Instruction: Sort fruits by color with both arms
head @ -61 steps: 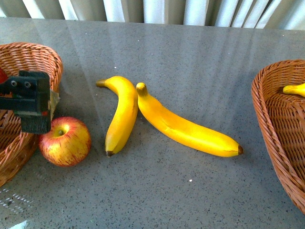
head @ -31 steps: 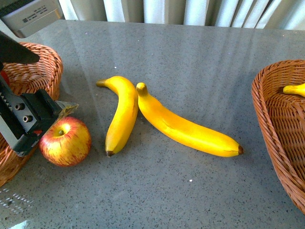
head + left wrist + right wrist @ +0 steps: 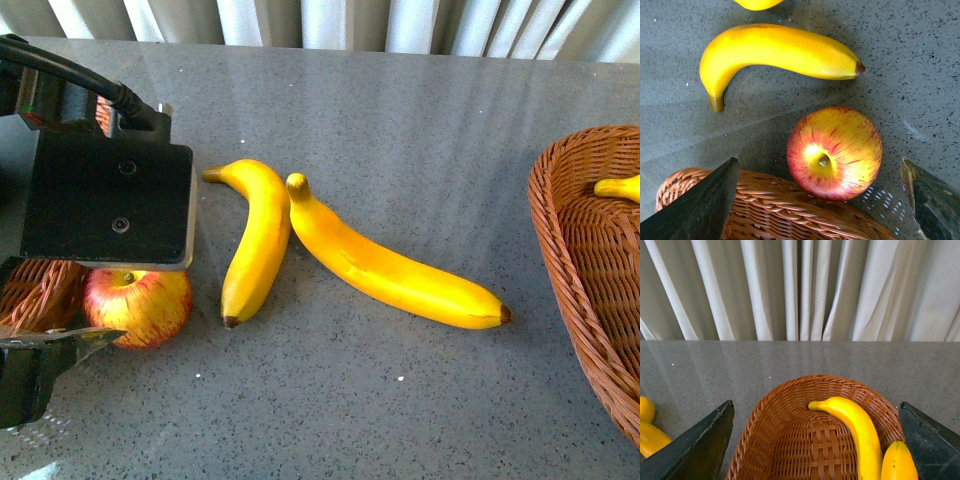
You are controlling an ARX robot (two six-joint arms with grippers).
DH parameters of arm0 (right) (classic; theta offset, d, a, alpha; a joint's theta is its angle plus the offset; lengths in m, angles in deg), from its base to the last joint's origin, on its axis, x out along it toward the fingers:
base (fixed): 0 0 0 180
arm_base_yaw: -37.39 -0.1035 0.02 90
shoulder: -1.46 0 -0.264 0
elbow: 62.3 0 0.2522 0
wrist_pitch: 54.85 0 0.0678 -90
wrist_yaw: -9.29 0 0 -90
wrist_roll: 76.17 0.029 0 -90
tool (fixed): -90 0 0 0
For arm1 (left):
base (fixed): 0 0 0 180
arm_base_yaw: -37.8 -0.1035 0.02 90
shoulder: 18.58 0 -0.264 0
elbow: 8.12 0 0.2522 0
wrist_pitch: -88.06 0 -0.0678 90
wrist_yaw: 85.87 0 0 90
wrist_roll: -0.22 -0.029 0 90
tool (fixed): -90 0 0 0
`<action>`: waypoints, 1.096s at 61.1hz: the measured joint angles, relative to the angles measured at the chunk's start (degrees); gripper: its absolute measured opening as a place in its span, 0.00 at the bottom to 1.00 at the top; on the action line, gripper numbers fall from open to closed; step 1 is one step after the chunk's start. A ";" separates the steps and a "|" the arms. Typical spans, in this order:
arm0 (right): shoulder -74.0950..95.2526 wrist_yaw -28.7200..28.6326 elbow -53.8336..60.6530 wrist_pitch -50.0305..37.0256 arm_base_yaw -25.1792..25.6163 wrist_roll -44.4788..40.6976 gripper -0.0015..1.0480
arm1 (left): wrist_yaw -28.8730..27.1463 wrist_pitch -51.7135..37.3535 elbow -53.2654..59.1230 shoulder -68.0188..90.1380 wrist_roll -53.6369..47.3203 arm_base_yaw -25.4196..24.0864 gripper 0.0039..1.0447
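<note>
A red-and-yellow apple (image 3: 140,305) lies on the grey table against the left wicker basket (image 3: 40,295). The left arm (image 3: 105,205) hangs over both and hides most of that basket. In the left wrist view the open left gripper (image 3: 818,162) looks down on the apple (image 3: 834,152), which lies between its fingers (image 3: 695,210); whether they touch it I cannot tell. Two bananas (image 3: 255,240) (image 3: 390,270) lie touching at mid-table. The open right gripper (image 3: 816,405) faces the right basket (image 3: 785,440), which holds two bananas (image 3: 855,430) (image 3: 897,462).
The right basket (image 3: 590,260) stands at the table's right edge with a banana end (image 3: 620,187) showing inside. White curtains (image 3: 800,290) hang behind the table. The left basket's rim (image 3: 775,210) sits right beside the apple. Bare grey tabletop (image 3: 400,400) stretches in front of the bananas.
The left arm has swung out from over the left basket and come toward the camera, so its body now covers the basket and its open fingers sit around the apple. The fruits have not moved.
</note>
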 joint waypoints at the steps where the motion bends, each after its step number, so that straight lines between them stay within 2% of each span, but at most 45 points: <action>1: 0.00 0.00 0.00 0.00 -0.02 0.00 0.91 | -0.04 0.00 -0.04 0.11 -0.22 0.09 0.91; 22: 0.00 0.00 0.00 0.00 0.00 0.00 0.91 | -2.93 -0.83 -1.40 5.81 -3.21 2.19 0.91; 67: 0.00 0.00 0.00 -0.02 -0.02 0.00 0.91 | -6.49 0.76 -6.05 15.58 -6.75 3.15 0.91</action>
